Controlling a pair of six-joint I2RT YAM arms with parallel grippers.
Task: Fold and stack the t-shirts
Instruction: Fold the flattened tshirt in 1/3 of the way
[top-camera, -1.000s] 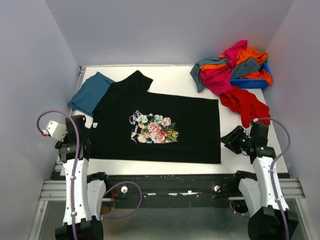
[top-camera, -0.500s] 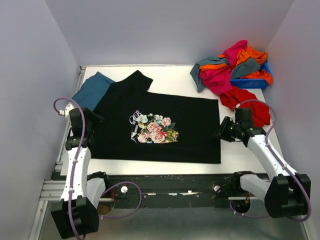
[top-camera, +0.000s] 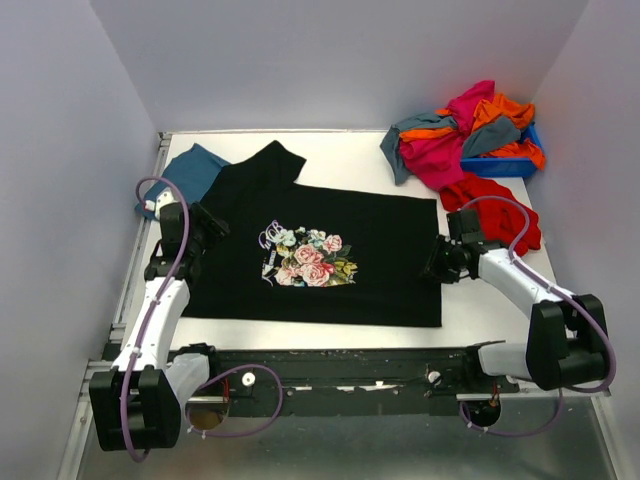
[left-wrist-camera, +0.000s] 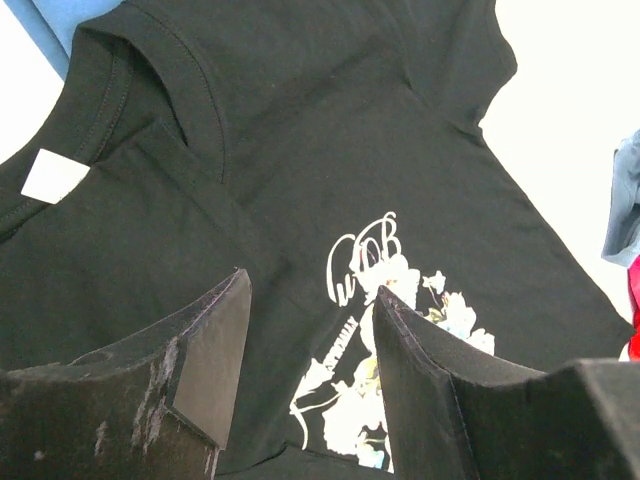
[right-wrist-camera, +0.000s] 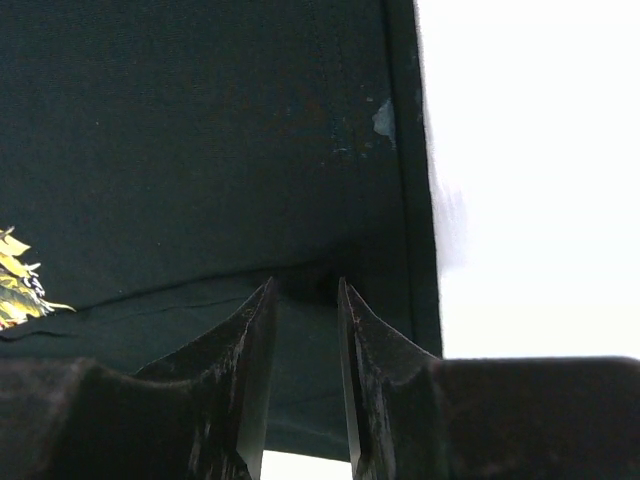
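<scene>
A black t-shirt (top-camera: 390, 240) lies spread flat across the middle of a white worktop (top-camera: 340, 160), collar toward the left arm, bottom hem toward the right arm. A pink and white floral print (top-camera: 308, 255) sits at its centre.

The left claw (top-camera: 207, 228) hovers over the shirt's collar end. In the left wrist view this claw (left-wrist-camera: 310, 285) stands partly open, its 2 fingers apart with nothing between them but flat cloth below. A white neck label (left-wrist-camera: 55, 175) shows inside the collar.

The right claw (top-camera: 437, 265) is at the shirt's hem edge. In the right wrist view this claw (right-wrist-camera: 305, 283) has its 2 fingers drawn nearly together, closing over the black cloth just inside the hem; a crease runs from there toward the print.

A teal-blue t-shirt (top-camera: 190, 170) pokes out from under the black shirt's collar corner, at the worktop's left edge. Beyond the hem there is a strip of bare white worktop, then a red t-shirt (top-camera: 500, 205). Farther back from the hem, a heap of magenta, orange and grey-blue t-shirts (top-camera: 450, 140) spills over a small blue bin (top-camera: 500, 165). Bare worktop runs along the shirt's far edge. Its near edge lies close to the worktop's front rim.
</scene>
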